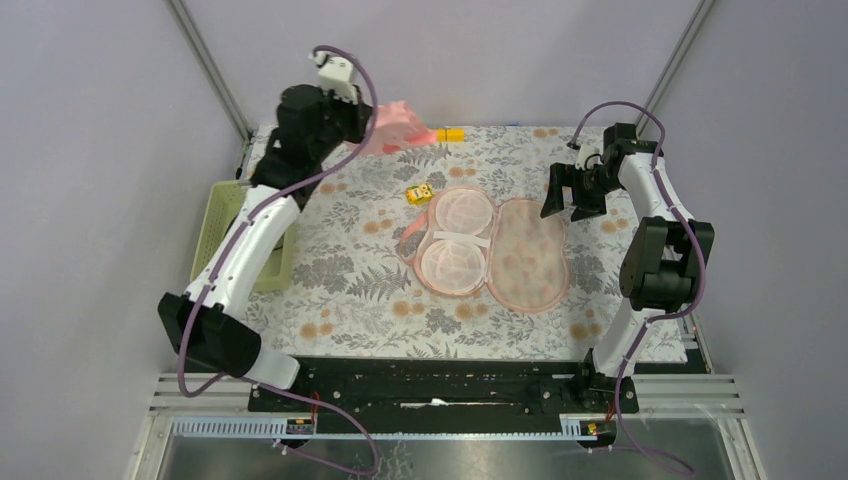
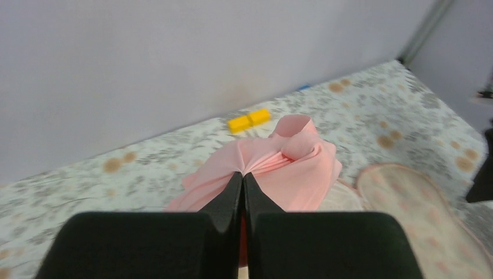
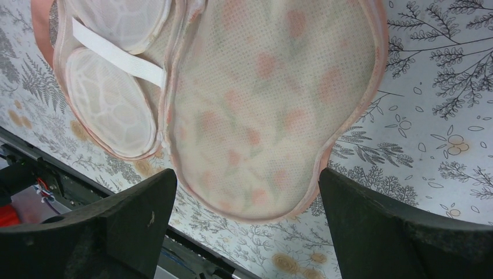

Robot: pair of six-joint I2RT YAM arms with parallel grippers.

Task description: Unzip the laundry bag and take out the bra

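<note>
Top external view: my left arm reaches up and away toward the far left corner, elbow high, and my left pincer (image 1: 372, 126) holds the bra (image 1: 402, 127) as a bunched pink wad close to the back wall. The laundry bag (image 1: 497, 250) lies unzipped and spread flat near the middle of the flowered cloth (image 1: 340, 290), its two halves side by side. The left half holds two round mesh cups (image 1: 455, 240) with a white strap (image 1: 462, 238) across them. My right arm bends in from the right, and my right pincer (image 1: 567, 208) hangs spread wide just beside the bag's right half. A yellow block (image 1: 452, 134) sits at the far edge. A small yellow thing (image 1: 419, 194) lies just left of the bag; any marks on it are too small to read. A pale green basket (image 1: 215, 235) stands at the left edge.

Left wrist view: my left pincer (image 2: 242, 174) is clamped together on the bra (image 2: 290, 165), whose folds bunch up and spill out past my fingertips. The yellow block (image 2: 249, 121) lies beyond it by the wall, and part of the laundry bag (image 2: 418, 203) shows lower right. No writing can be read.

Right wrist view: my right pincer (image 3: 247, 177) is wide apart and holds nothing, looking down on the laundry bag (image 3: 267, 87). The bag's printed half lies between and beyond my fingers (image 3: 134, 215). The cups (image 3: 110, 104) and strap (image 3: 116, 55) sit to the left. I see no label on the bag.
</note>
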